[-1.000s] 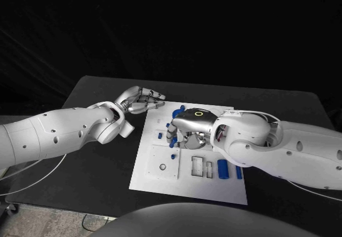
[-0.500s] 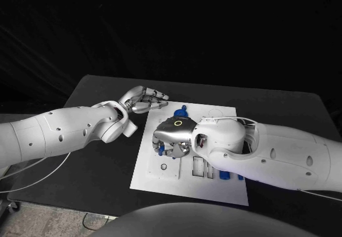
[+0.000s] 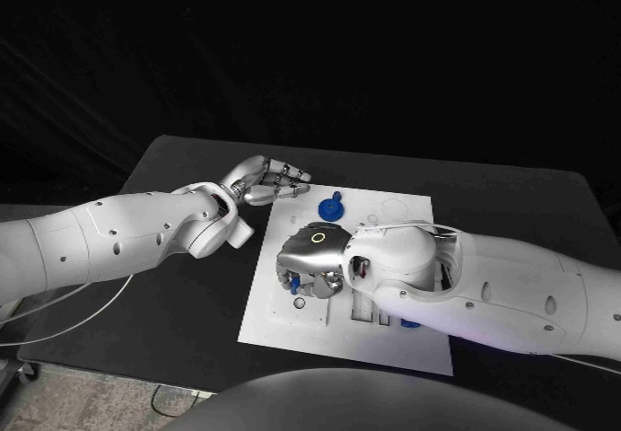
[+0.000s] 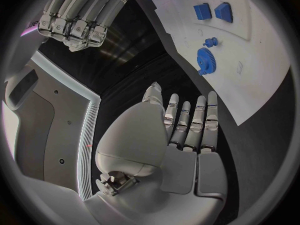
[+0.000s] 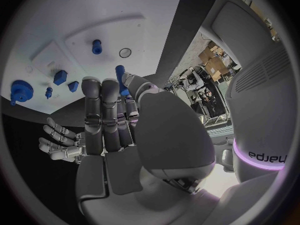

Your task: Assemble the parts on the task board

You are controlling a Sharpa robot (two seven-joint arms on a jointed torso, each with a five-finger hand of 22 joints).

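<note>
The white task board (image 3: 389, 205) lies in the middle of the black table. My right hand (image 3: 315, 260) hovers over the board's left middle and pinches a small blue peg (image 5: 120, 74) between thumb and fingers; the peg's tip (image 3: 295, 284) shows below the hand. A round hole (image 5: 125, 52) and a standing blue peg (image 5: 96, 46) lie close to the held peg. My left hand (image 3: 266, 180) hangs over the table off the board's far left corner, fingers apart and holding nothing. A blue gear (image 3: 331, 209) lies on the board's far part.
Two blue blocks (image 4: 212, 11) and a small blue piece (image 4: 210, 41) lie near the gear (image 4: 204, 60). Rectangular slots (image 3: 360, 310) sit on the board's near part, with a blue piece (image 3: 410, 321) half hidden under my right arm. Black table surrounds the board.
My right hand has moved with the blue peg from the board's far middle toward its near left, uncovering the blue gear. My left hand has barely moved.
</note>
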